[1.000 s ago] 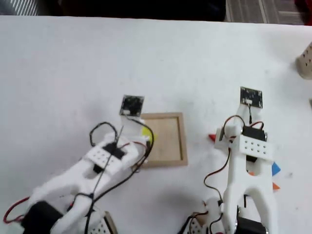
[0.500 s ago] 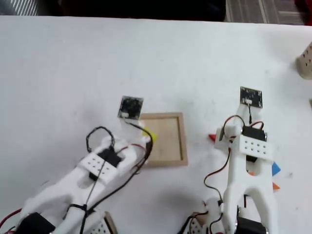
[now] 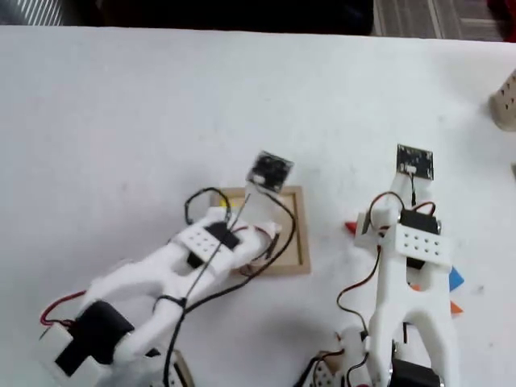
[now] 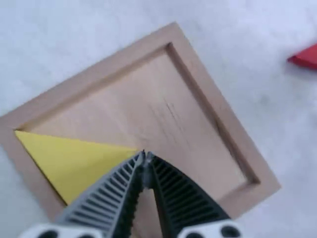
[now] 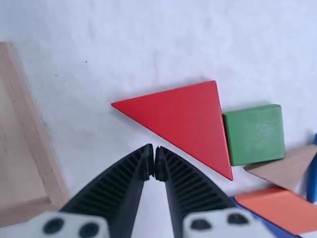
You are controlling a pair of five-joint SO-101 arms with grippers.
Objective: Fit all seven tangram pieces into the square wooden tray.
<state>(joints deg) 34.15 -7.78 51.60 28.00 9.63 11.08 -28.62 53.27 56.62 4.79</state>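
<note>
View over the table with the square wooden tray and two arms. The yellow triangle lies flat in the tray, one tip set into a corner. The left pincer hangs above the tray with its tips pressed together, holding nothing. The right pincer, likewise pressed together and empty, hangs over bare table just beside the red triangle.

In the high view the red triangle lies at 3 o'clock from the tray. The green square, a tan piece and an orange piece cluster beside it, toward 4 o'clock.

The pieces appear thin, stiff and light, probably smooth-faced and prone to sliding. As they lie flat, a hold across two opposite edges, near the middle, seems best. No legible writing or labels appear on the pieces or tray.
</note>
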